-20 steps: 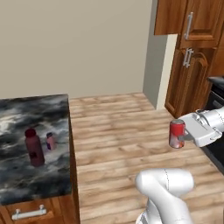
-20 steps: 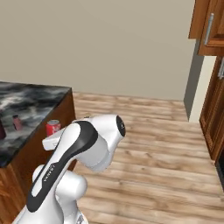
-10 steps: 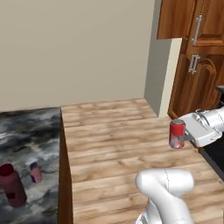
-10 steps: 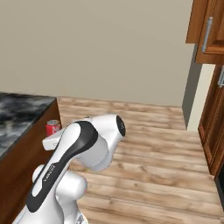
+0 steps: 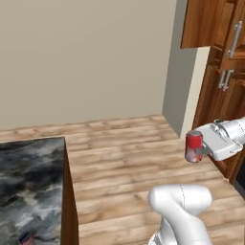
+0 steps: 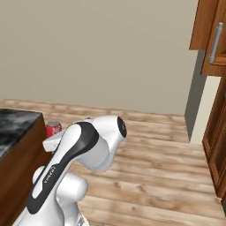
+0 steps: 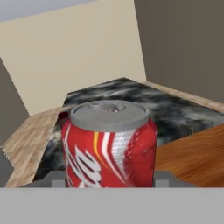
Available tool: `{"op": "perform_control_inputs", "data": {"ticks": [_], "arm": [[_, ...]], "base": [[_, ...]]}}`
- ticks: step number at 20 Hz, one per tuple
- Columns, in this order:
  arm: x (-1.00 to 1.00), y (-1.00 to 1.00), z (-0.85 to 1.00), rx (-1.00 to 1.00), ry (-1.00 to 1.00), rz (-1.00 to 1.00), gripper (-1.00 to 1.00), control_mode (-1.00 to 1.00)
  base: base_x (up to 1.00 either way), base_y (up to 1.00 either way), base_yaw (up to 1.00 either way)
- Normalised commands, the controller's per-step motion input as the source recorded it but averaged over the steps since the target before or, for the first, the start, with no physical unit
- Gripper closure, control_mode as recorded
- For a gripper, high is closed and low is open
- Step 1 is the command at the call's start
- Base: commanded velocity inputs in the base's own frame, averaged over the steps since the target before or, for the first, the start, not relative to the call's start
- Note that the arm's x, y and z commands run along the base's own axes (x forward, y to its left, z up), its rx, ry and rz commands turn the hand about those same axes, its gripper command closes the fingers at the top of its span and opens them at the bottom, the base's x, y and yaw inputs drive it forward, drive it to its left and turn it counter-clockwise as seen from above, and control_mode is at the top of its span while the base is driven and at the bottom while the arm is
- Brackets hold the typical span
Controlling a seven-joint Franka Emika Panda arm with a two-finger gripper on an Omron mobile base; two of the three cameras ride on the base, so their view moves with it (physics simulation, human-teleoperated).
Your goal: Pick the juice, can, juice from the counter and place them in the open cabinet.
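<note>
Leftmost, the counter point(image 5: 31, 177) ends at a straight brown side, and bare plank floor point(image 5: 124, 158) runs open from that edge across to the cabinet point(image 5: 225, 81) at the far right. Over that floor, near the cabinet front, the gripper point(image 5: 197, 149) is clenched on the can point(image 5: 193, 146), held upright in the air. From the hand view the can point(image 7: 109, 146) looms close, marbled counter point(image 7: 175, 109) behind it. At the right base view's left, the can point(image 6: 53, 129) peeks past the arm.
</note>
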Motion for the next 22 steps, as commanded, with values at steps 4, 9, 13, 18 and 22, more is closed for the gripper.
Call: {"op": "perform_control_inputs", "data": {"ticks": [4,9,13,18,22], "arm": [[0.00,0.00,0.00,0.00,0.00,0.00,1.00,1.00],[0.00,0.00,0.00,0.00,0.00,0.00,1.00,1.00],[0.00,0.00,0.00,0.00,0.00,0.00,1.00,1.00],[0.00,0.00,0.00,0.00,0.00,0.00,1.00,1.00],[0.00,0.00,0.00,0.00,0.00,0.00,1.00,1.00]], "base": [[0.74,-0.21,0.00],[0.71,-0.21,0.00],[0.63,-0.15,-0.10],[0.64,-0.13,-0.14],[0.67,-0.11,-0.11]]}}
